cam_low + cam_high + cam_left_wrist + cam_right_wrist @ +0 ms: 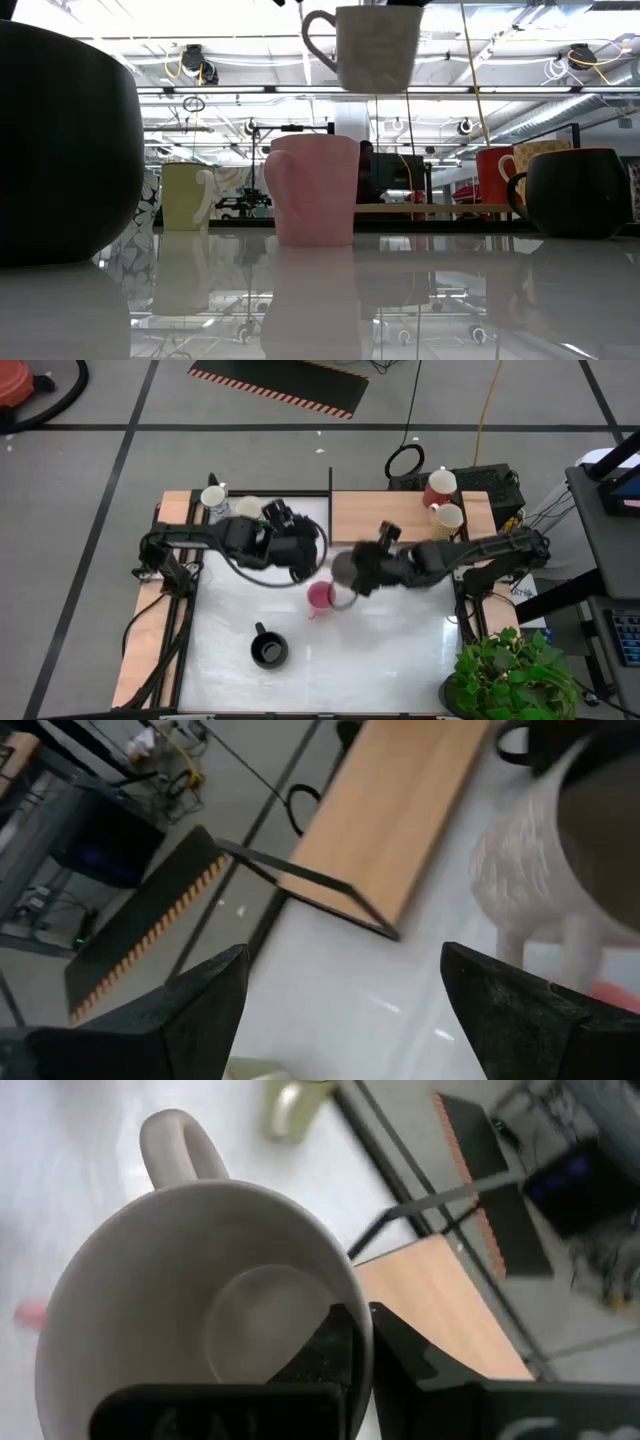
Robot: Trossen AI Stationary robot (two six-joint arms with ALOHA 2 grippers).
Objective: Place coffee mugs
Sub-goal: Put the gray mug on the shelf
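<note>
Right hand: I see it clamped on the rim of the grey mug, one finger inside the cup and one outside, over the middle of the bench.
Grey mug: held up in the air, upright, handle out to the side; in the low view it hangs clear above the pink mug.
Pink mug: standing on the white surface near the bench centre, just beside and below the held mug in the high view.
Left hand: my left wrist camera shows its fingers spread apart with nothing between them; it sits over the bench just left of the pink mug.
Black mug: alone toward the front of the bench, handle pointing back.
Red mug and cream mug: together on the wooden strip at the right rear.
White mug: at the left rear corner.
</note>
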